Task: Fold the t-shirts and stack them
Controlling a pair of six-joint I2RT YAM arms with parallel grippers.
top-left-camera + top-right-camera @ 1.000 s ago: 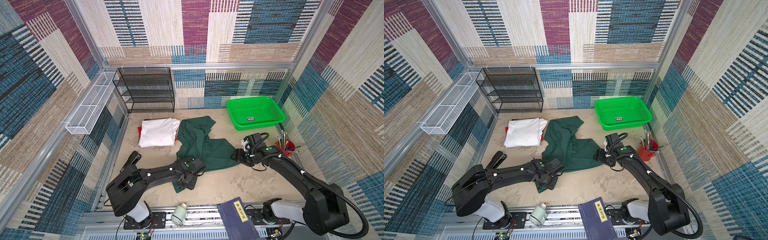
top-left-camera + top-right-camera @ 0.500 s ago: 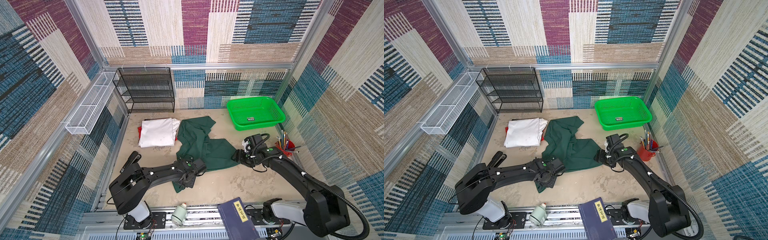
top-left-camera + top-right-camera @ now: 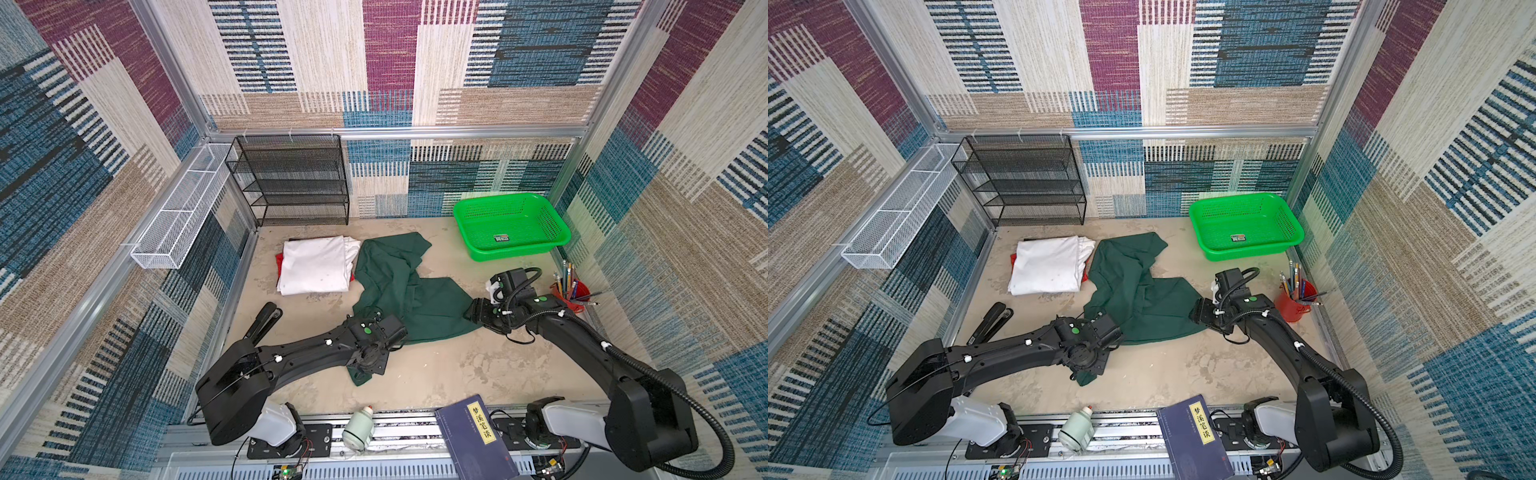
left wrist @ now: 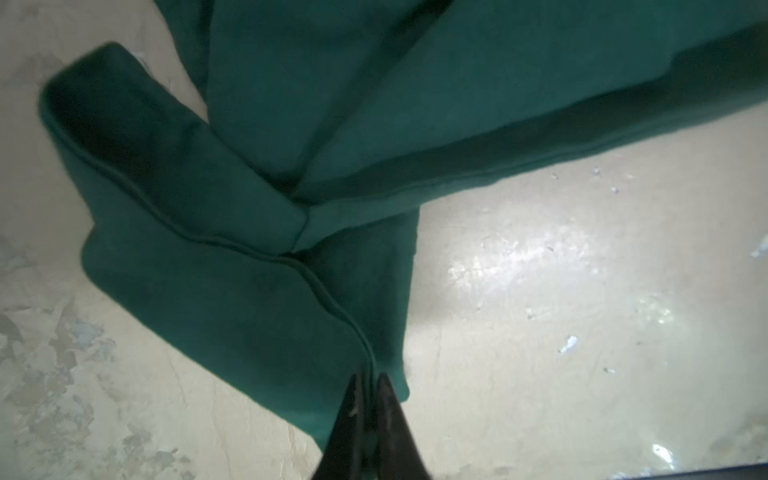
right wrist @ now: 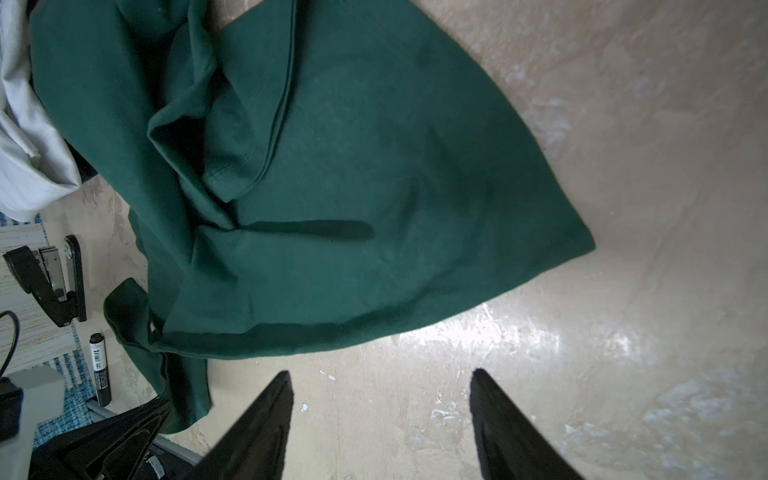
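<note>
A dark green t-shirt point(image 3: 399, 299) point(image 3: 1133, 291) lies crumpled mid-table. Behind it to the left, a folded white t-shirt point(image 3: 316, 266) point(image 3: 1046, 266) rests on a red one point(image 3: 279, 262), of which only slivers show. My left gripper point(image 4: 370, 378) is shut on the green shirt's point(image 4: 249, 232) seamed edge at its near corner; in both top views the wrist point(image 3: 372, 336) covers that corner. At the shirt's point(image 5: 332, 187) right edge my right gripper point(image 5: 380, 374) point(image 3: 473, 313) stands open over bare table, holding nothing.
A bright green basket point(image 3: 511, 224) sits back right and a black mesh rack point(image 3: 291, 178) back left. A white wire basket point(image 3: 178, 212) hangs on the left wall. A red pencil cup point(image 3: 571, 291), a stapler point(image 3: 264, 322), a book point(image 3: 473, 436) and a bottle point(image 3: 359, 426) line the edges.
My left gripper has shut on the green shirt's near corner, and its arm has shifted slightly. The right arm has barely moved and stays open.
</note>
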